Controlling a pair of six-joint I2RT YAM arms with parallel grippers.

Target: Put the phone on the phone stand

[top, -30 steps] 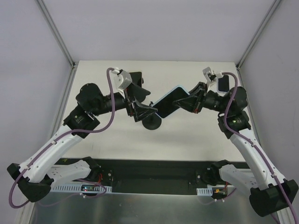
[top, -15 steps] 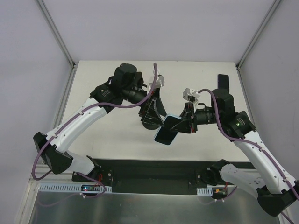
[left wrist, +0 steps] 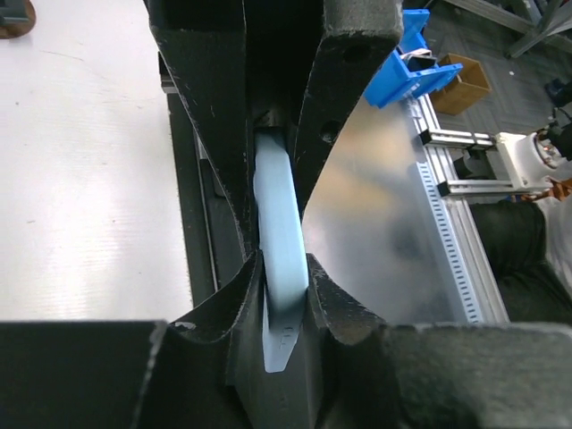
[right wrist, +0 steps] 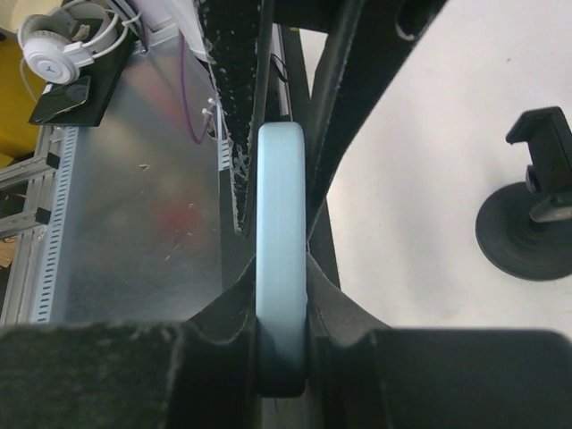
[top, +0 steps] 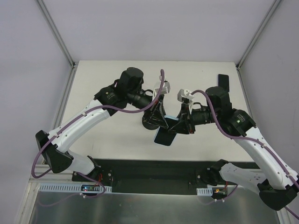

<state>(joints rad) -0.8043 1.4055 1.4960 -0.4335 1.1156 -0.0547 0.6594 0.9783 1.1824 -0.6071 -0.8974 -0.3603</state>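
A phone with a light blue edge [top: 164, 135] hangs in the air over the middle of the table, held from both sides. My left gripper [top: 162, 119] is shut on one end of it; in the left wrist view the phone's edge [left wrist: 275, 206] runs between my fingers [left wrist: 281, 268]. My right gripper [top: 179, 123] is shut on the other end, and the phone [right wrist: 281, 179] sits between its jaws [right wrist: 281, 268]. The black phone stand [top: 148, 122], with a round base and a clamp, stands on the table just behind the phone, mostly hidden in the top view. It shows plainly in the right wrist view [right wrist: 529, 223].
A second dark phone [top: 223, 83] lies at the table's far right corner. The black front rail [top: 154, 170] borders the table's near edge. Blue bins [left wrist: 416, 63] and white headphones [right wrist: 67, 36] are off the table.
My right arm carried the phone from the far middle toward the near centre. My left arm swung right from the stand and shut on the phone's other end.
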